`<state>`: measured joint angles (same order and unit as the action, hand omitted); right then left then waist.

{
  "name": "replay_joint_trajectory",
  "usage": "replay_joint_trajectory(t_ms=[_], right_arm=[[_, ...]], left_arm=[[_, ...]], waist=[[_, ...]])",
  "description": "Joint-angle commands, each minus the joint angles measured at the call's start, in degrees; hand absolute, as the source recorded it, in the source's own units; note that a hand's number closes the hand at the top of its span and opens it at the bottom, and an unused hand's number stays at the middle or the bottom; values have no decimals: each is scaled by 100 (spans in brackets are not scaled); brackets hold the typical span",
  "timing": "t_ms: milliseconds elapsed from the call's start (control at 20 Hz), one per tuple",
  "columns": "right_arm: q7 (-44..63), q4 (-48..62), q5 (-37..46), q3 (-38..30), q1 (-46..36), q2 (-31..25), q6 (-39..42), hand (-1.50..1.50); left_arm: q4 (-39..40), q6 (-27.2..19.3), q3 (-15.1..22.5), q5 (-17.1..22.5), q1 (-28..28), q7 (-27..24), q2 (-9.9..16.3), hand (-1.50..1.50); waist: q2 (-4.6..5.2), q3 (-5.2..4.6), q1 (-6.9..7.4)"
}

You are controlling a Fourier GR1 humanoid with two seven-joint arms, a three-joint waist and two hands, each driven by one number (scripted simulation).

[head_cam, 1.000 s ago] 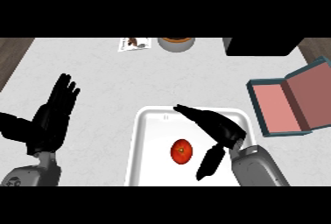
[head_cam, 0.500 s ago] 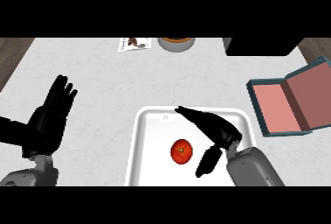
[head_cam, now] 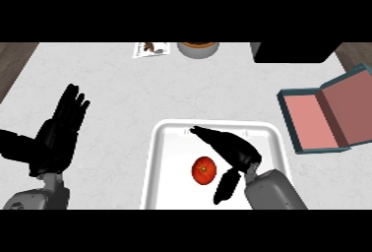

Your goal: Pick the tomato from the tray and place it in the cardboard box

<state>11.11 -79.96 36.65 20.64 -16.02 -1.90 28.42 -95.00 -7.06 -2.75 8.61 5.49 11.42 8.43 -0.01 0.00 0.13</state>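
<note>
Since a second ago, head view: right hand [head_cam: 234, 151] has edged slightly lower over the tray [head_cam: 164, 147], fingers extended, thumb apart, holding nothing. Tomato [head_cam: 205, 170] lies on the tray beside the thumb. Left hand [head_cam: 58, 134] rests open at left. Risk: closing off-centre may roll the tomato away; the cardboard box [head_cam: 330, 117] sits well apart.

Right hand [head_cam: 234, 150] edged slightly nearer the tomato [head_cam: 205, 170], left hand [head_cam: 58, 132] shifted slightly rightward
</note>
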Motion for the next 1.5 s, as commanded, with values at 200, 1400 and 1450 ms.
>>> replay_joint_trajectory(t_ms=[200,1400,1450], right_arm=[[-31,532,94,233,-125,186,-390,-150],[-1559,1342,1153,195,-389,61,-1231,150],[-1281,762,1280,413,55,116,-1282,150]], left_arm=[[225,92,-127,-77,179,71,-100,0],[234,370,-285,-125,10,-227,-222,0],[196,404,-350,-101,80,-16,-109,0]], waist=[[2,0,-1],[7,0,7],[0,0,-11]])
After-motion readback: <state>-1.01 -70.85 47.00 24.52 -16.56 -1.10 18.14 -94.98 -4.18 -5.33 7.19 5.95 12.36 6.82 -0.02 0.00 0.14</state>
